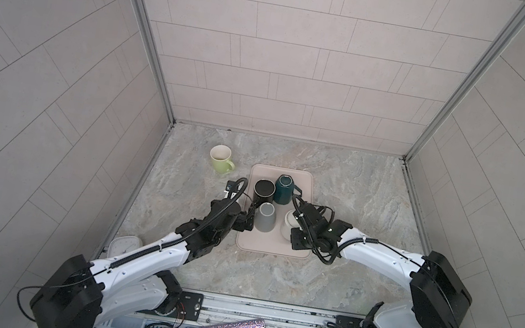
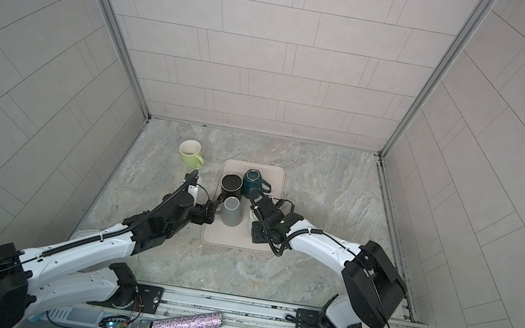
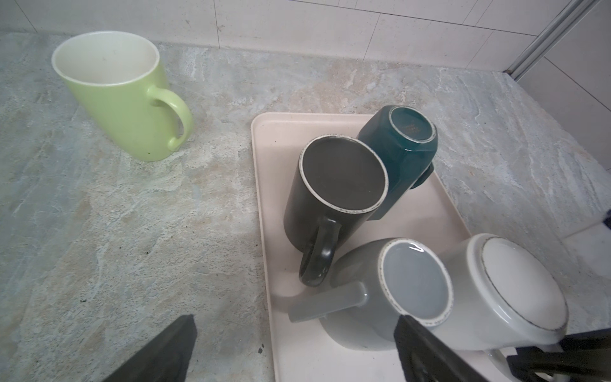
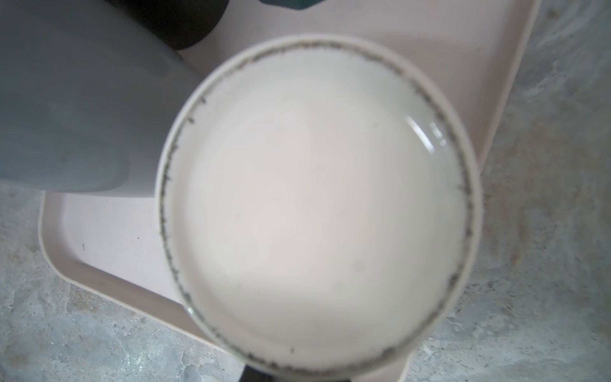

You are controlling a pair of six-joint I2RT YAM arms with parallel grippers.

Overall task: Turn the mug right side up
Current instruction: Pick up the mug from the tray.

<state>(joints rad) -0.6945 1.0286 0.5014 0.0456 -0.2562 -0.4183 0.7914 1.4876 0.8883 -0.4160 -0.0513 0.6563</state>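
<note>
Right jaws were nearly closed. In the left wrist view they looked clamped on the handle of the white mug [image 3: 515, 291], though the contact itself was mostly hidden. The white mug sat base-up on the pink tray [image 1: 282, 175], directly under the right jaws. Its base filled the right wrist view [image 4: 314, 198], blurred, with a speckled ring around the foot. In both top views the right arm covered most of it, and only a sliver showed [image 1: 287, 228]. Couldn't tell whether it was lifted or resting on the tray.

Left jaws were fully open and gripped nothing. The handle of the grey mug [image 3: 416, 281] pointed into the gap between them, and one finger crossed in front of the grey mug's wall. Whether it touched wasn't clear.

The grey mug was also base-up, just beside the white mug on the same tray. Beyond both jaws, the black mug [image 1: 264, 190] and teal mug [image 1: 285, 190] stood inverted and close together at the far end of the tray.

The green mug [image 1: 221, 160] stood upright on the bench [image 1: 355, 205], off the tray and well past the left jaws.
</note>
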